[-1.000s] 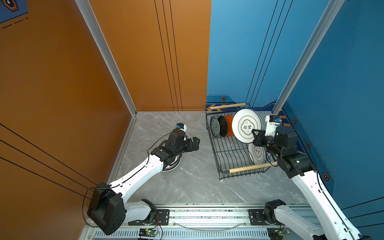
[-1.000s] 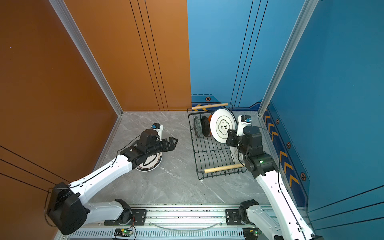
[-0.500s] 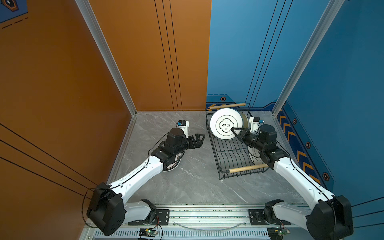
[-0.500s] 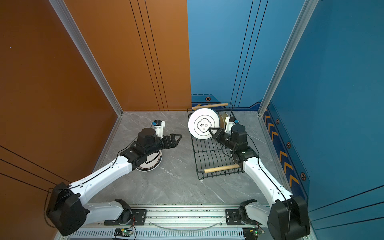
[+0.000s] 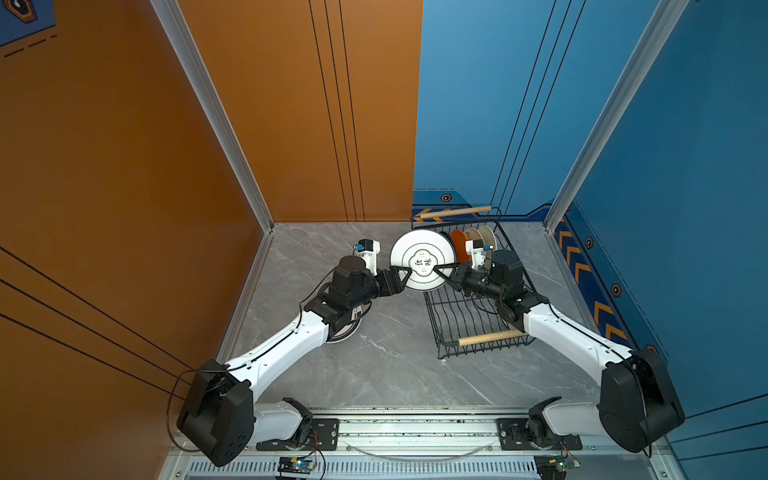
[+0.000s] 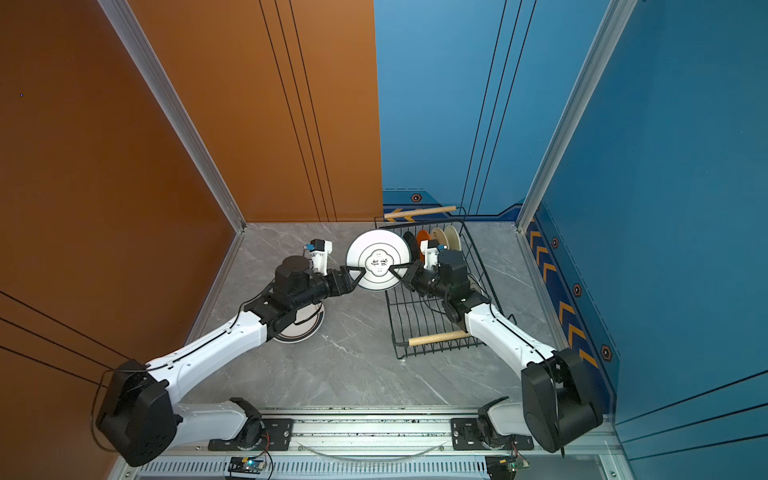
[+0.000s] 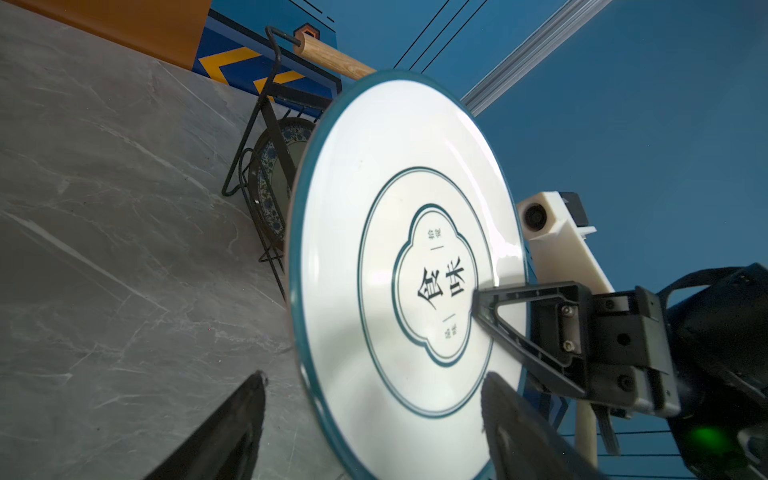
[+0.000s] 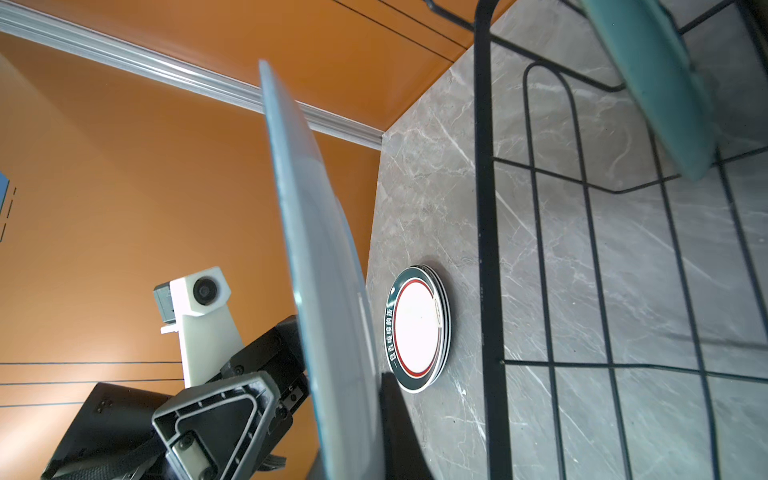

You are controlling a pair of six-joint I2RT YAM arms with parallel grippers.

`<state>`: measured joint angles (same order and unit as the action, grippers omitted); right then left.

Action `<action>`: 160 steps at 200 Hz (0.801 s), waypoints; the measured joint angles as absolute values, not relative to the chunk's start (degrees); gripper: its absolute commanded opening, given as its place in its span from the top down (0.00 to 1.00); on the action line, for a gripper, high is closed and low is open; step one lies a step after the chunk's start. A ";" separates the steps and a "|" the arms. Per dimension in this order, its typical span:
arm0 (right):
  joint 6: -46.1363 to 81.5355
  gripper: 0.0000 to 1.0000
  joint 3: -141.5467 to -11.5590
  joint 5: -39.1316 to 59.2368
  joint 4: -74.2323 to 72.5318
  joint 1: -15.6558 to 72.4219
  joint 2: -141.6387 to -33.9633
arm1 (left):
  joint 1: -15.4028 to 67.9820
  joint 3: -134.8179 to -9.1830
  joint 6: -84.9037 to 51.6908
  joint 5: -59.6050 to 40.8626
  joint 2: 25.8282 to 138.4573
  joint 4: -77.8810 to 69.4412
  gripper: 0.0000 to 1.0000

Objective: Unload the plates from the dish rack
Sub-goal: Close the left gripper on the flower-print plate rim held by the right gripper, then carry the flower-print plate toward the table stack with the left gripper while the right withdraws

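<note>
A large white plate (image 5: 422,257) (image 6: 376,257) with a teal rim and a printed motif stands upright in the air, above the left rim of the black wire dish rack (image 5: 478,316) (image 6: 432,320). My right gripper (image 5: 436,268) (image 6: 392,268) (image 8: 374,399) is shut on its right edge. My left gripper (image 5: 405,275) (image 6: 360,272) (image 7: 374,378) is open and straddles the plate's (image 7: 395,249) left edge; one finger stands clear of the rim. An orange plate (image 5: 459,241) and cream plates (image 5: 484,237) stand at the rack's far end.
A stack of dark-rimmed plates (image 5: 345,332) (image 6: 301,330) (image 8: 417,328) lies flat on the grey table, partly under my left arm. A teal-patterned plate (image 7: 270,166) stands in the rack. Wooden rod handles (image 5: 490,337) cap both rack ends. Walls close in left, back and right.
My right gripper has carried the white plate leftward from over the rack to its left rim. My left gripper has moved right onto the plate's edge, and its jaws have narrowed.
</note>
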<state>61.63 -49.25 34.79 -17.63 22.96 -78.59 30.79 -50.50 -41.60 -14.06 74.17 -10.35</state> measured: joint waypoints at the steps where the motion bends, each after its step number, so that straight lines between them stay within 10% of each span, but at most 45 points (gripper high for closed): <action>1: 61.67 0.99 -49.32 34.87 -17.69 23.03 -78.70 | 30.74 -50.48 -41.69 -14.09 74.17 -10.37 0.28; 79: 62.08 0.91 -52.05 38.44 -20.64 25.52 -82.52 | 29.15 -48.60 -43.48 -17.06 74.26 -13.39 0.65; 160: 63.13 0.53 -53.28 39.09 -22.63 27.09 -86.41 | 26.24 -45.74 -46.00 -19.86 71.85 -16.25 0.86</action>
